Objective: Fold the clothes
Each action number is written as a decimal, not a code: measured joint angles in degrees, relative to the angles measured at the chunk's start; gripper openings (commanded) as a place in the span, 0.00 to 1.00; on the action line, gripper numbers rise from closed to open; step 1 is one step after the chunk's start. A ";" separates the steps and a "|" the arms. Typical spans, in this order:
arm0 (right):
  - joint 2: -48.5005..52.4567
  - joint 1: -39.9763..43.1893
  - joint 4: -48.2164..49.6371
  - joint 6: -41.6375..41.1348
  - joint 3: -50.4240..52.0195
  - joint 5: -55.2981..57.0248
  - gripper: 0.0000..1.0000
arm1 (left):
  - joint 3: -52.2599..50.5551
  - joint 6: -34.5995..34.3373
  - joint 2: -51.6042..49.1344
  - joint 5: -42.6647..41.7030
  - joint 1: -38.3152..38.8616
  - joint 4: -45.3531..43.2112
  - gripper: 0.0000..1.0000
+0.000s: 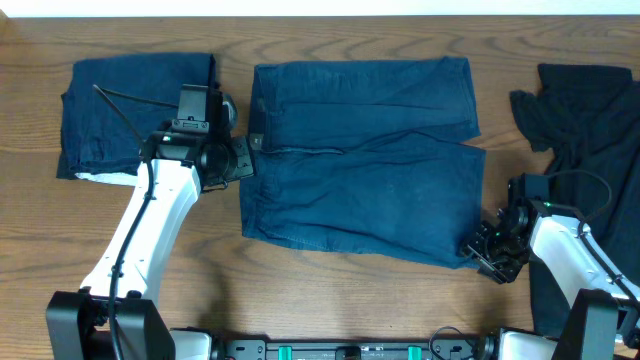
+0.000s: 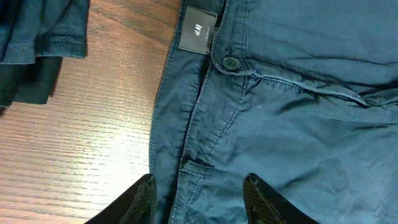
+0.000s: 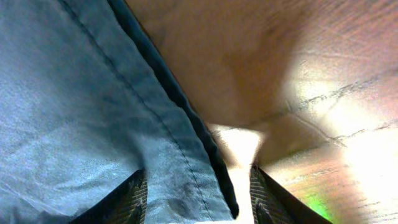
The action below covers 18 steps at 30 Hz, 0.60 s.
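Note:
Navy denim-like shorts lie spread flat mid-table, among the clothes. My left gripper hangs over their left waistband edge. In the left wrist view the left gripper is open, its fingers straddling the waistband seam below the button and grey label. My right gripper is at the shorts' lower right corner. Seen from the right wrist, the right gripper is open, with the stitched hem lying between its fingers and bright table showing beside it.
A folded navy garment lies at the far left, its edge showing in the left wrist view. A crumpled black garment lies at the far right, close behind the right arm. Bare wood table surrounds the shorts.

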<state>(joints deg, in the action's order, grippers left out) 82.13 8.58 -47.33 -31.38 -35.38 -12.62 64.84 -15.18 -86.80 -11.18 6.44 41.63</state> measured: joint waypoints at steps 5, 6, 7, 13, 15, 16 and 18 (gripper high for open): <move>-0.02 0.00 1.77 -0.11 0.02 -0.07 0.44 | 0.00 0.00 0.00 0.00 0.00 -0.02 0.47; -0.02 0.00 2.19 -0.24 0.00 -0.22 0.41 | 0.00 0.00 0.00 0.00 0.00 0.00 0.47; -0.02 0.00 2.60 -0.48 0.00 -0.33 0.40 | 0.00 0.00 0.00 0.02 0.00 -0.02 0.47; -0.02 0.00 5.68 -1.38 0.02 -1.20 0.40 | 0.00 -0.02 0.00 0.02 0.00 0.00 0.47; -0.02 0.00 6.29 -1.57 0.02 -1.53 0.43 | 0.00 0.00 0.00 0.02 0.00 0.00 0.47; -0.02 0.00 6.38 -1.79 0.02 -1.81 0.44 | 0.00 0.00 0.00 0.02 0.00 0.00 0.47; -0.02 0.00 6.23 -2.01 0.02 -2.58 0.44 | 0.00 0.00 0.00 0.00 0.00 0.00 0.47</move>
<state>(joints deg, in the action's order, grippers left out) 82.11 8.58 -41.10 -33.39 -35.35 -15.20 64.84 -15.18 -86.80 -11.18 6.44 41.63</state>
